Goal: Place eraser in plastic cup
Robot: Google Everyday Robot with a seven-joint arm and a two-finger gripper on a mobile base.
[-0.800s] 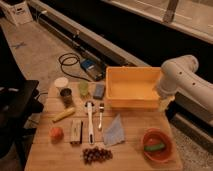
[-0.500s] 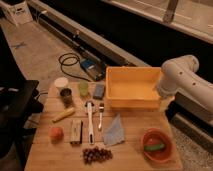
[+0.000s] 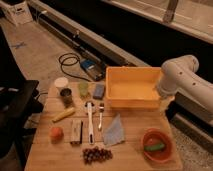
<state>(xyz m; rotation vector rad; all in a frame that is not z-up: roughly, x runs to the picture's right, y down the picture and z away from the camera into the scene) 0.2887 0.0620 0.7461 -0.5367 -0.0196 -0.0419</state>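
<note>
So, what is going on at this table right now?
A one-armed robot stands at the right side of the wooden table. Its gripper hangs by the right end of the yellow bin, far from the eraser. The eraser lies flat near the front left, beside an orange fruit. The plastic cup stands upright at the back, between the metal cup and a blue-grey block. None of these things has been picked up yet.

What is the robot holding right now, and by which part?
Cannot be told: the gripper sits low beside the yellow bin. The eraser is not held; it lies on the table, far away.
</note>
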